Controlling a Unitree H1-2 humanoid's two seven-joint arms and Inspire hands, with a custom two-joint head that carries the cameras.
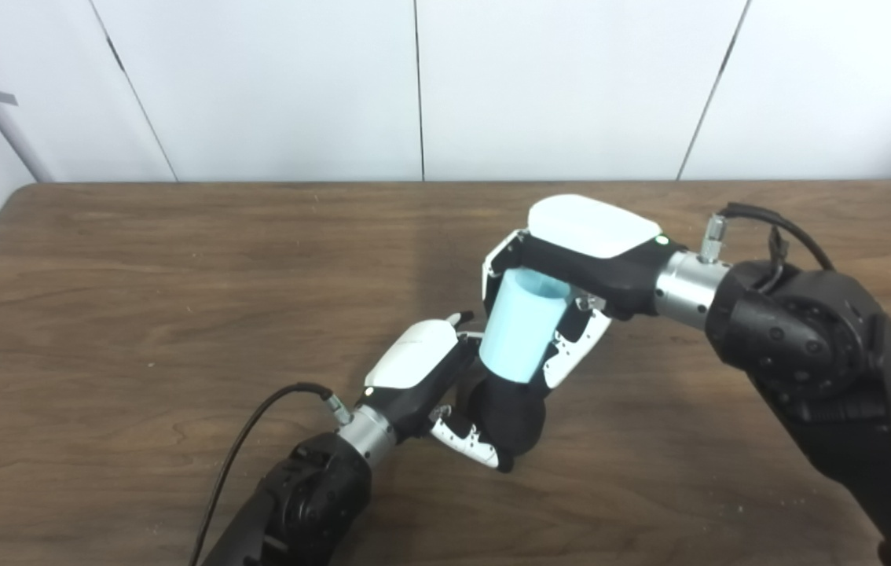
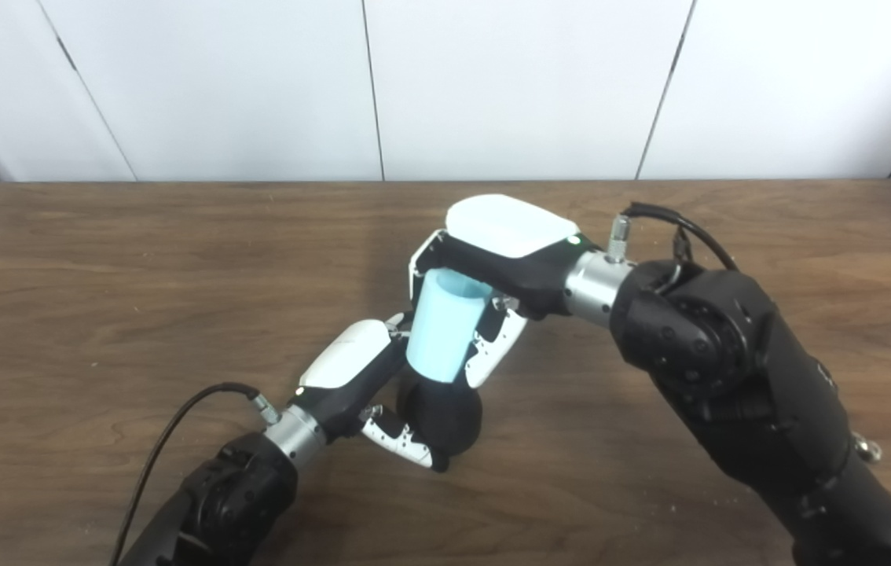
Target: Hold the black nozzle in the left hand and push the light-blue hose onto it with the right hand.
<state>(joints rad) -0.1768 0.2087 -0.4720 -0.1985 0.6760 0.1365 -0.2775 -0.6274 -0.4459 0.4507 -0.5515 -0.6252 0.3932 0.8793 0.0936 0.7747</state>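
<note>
Nearest my cameras, my left hand (image 1: 422,373) is wrapped around the black nozzle (image 1: 510,417), fingers closed on its rounded body from the left and underneath, so that piece is firmly held. I take the nozzle as my landmark: it sits near the middle of the wooden table (image 1: 139,299), though I cannot tell whether its base touches the wood. Directly above the nozzle, the light-blue hose (image 1: 520,326) stands tilted, its lower end meeting the nozzle's top; how far it has slid on I cannot tell. My right hand (image 1: 571,267) is up and to the right of the nozzle, fingers curled around the hose's upper half, gripping it. A black cable (image 1: 245,440) trails from my left wrist, left of the nozzle.
</note>
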